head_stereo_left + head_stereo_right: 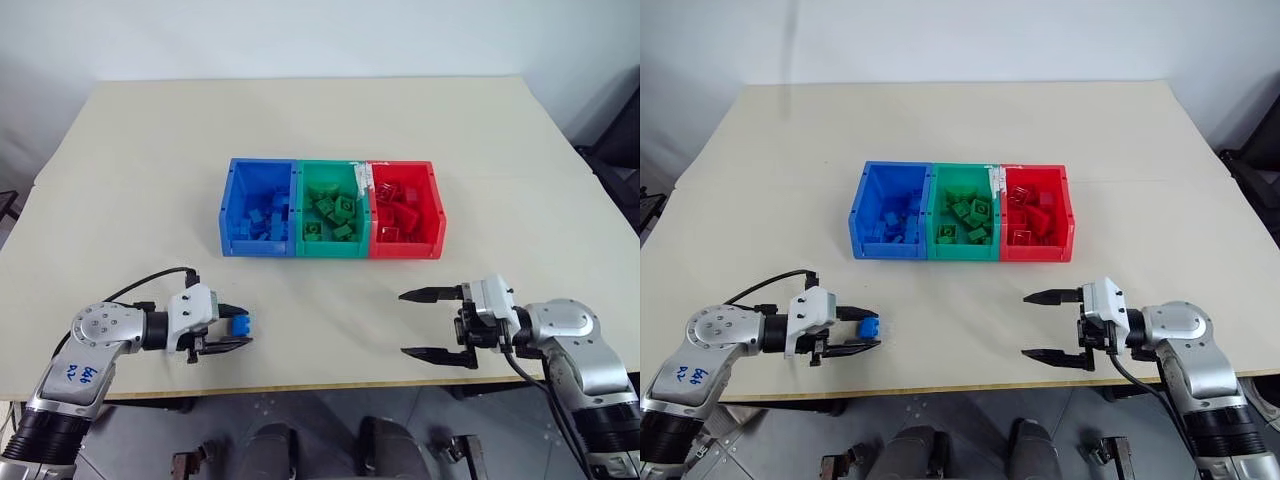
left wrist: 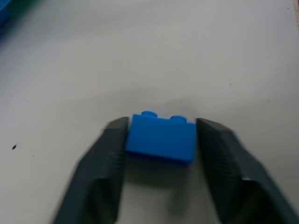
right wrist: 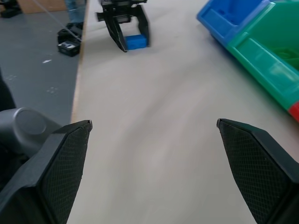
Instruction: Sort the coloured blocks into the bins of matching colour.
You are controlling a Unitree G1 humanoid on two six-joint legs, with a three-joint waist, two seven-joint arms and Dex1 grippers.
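Blue block (image 2: 161, 139) sits clamped between the left tool's (image 1: 235, 327) fingers near the surface's (image 1: 320, 150) front edge, well short of the bins (image 1: 332, 210); right tool (image 1: 432, 324) gapes wide, empty.

A small blue brick (image 2: 161, 138) with two studs pointing right sits near the table's near-left edge, clamped between black fingers (image 2: 105, 163). Mid-table, three joined bins stand in a row: blue bin (image 1: 259, 207) left, green bin (image 1: 333, 209) middle, red bin (image 1: 406, 210) right, each holding bricks of its own colour.
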